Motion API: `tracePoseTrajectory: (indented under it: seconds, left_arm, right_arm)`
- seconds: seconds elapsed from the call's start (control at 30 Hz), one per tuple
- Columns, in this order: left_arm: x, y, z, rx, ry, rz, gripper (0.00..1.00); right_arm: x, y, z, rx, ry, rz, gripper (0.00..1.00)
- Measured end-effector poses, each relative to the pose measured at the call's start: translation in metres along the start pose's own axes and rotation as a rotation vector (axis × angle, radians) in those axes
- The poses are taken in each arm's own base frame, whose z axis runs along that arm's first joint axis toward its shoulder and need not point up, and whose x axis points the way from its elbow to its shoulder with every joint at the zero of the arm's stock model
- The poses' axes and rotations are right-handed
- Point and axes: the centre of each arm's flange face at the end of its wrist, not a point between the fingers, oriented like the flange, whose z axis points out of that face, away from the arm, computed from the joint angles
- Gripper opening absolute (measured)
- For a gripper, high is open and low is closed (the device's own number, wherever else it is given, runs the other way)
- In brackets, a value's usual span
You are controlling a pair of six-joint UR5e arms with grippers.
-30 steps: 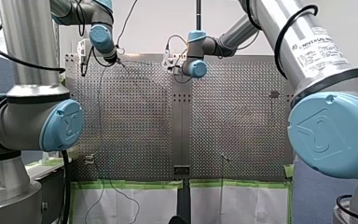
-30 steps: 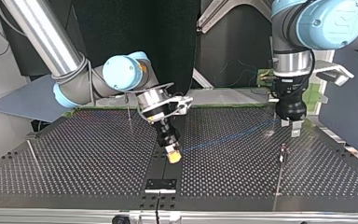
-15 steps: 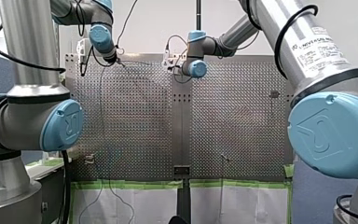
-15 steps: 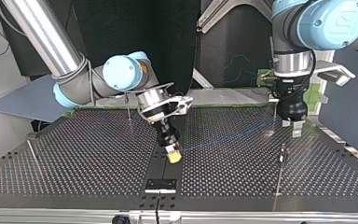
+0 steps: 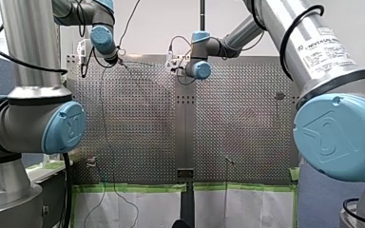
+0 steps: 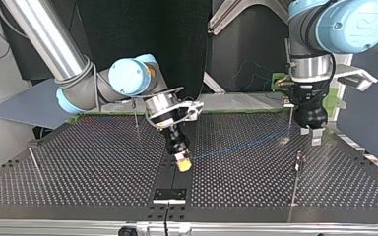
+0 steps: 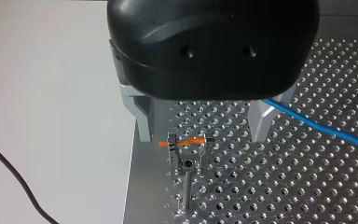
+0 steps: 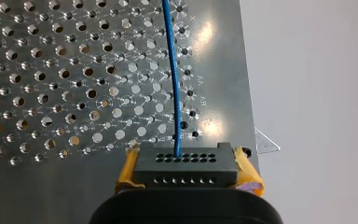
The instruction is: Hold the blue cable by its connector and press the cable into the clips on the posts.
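My right gripper [image 6: 182, 162], with yellow pads, is shut on the black connector [image 8: 186, 169] low over the middle of the table. The blue cable [image 8: 173, 70] leaves the connector's holes and runs across the perforated plate to the top view's right [image 6: 241, 144]. There my left gripper [image 7: 203, 125] hangs open, its metal fingers [image 7: 144, 117] on either side of a thin post whose clip [image 7: 185, 148] carries an orange mark. The cable [image 7: 318, 124] passes just outside one finger, not in the clip. In the top view my left gripper [image 6: 311, 135] stands over that corner.
More thin posts stand on the plate: one close to my left gripper [image 6: 298, 161], one behind my right arm [image 6: 136, 114], one at the top view's left [image 6: 35, 163]. A black bracket [image 6: 170, 194] sits at the near edge. Green tape lines the table's front [image 5: 133, 188].
My left gripper has shifted slightly toward the top view's right, still open. The loose cable hanging off the table's front has swung a little. My right gripper has not moved.
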Motion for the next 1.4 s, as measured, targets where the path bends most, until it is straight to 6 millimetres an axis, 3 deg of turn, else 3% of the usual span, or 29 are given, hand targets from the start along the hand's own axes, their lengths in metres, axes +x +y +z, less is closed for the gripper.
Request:
tracePoseTrajectory:
  seconds: [0.2, 0.47, 0.93, 1.27, 1.4]
  left_arm:
    - [0.007, -0.003, -0.003, 0.011, 0.014, -0.006, 0.99]
    - [0.037, -0.018, -0.017, 0.090, 0.092, 0.019, 0.99]
    - [0.043, -0.062, -0.044, 0.255, 0.153, -0.027, 0.99]
    - [0.034, -0.098, -0.070, 0.422, 0.164, -0.114, 0.99]
    - [0.032, -0.104, -0.074, 0.446, 0.168, -0.144, 0.99]
  right_arm:
    - [0.000, 0.000, 0.000, 0.000, -0.001, -0.001, 0.00]
    - [0.000, 0.000, 0.000, 0.000, 0.000, -0.001, 0.00]
    - [0.000, 0.000, 0.000, 0.000, 0.000, -0.001, 0.00]
    - [-0.001, 0.000, 0.000, -0.002, 0.000, -0.002, 0.00]
    - [-0.001, 0.000, 0.000, -0.002, 0.000, -0.003, 0.00]
